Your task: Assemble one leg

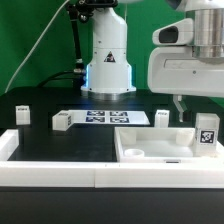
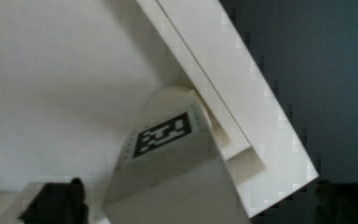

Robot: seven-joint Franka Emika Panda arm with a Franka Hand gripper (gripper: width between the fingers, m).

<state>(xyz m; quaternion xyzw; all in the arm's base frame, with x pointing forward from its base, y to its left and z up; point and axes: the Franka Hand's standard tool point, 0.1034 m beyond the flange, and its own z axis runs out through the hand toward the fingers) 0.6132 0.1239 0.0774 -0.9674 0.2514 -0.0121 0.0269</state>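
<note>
Right now I see the leg (image 1: 207, 130) standing upright, its long axis vertical, on the near right corner of the large white tabletop piece (image 1: 150, 148) in the exterior view, one tagged face toward that camera. My hand (image 1: 182, 104) hangs just beside and slightly above it, under the bulky white wrist housing; from that view I cannot tell how wide the fingers stand. In the wrist view the leg (image 2: 167, 165) fills the middle, tag (image 2: 165, 133) showing, leaning against the tabletop piece's raised rim (image 2: 220, 90). Dark fingertips (image 2: 60, 200) show on either side of the leg, apart from it, so the hand looks released and grasps nothing. Other legs (image 1: 62, 120) stand on the black worktop (image 1: 50, 145), well apart from the hand, near the marker board (image 1: 103, 118).
</note>
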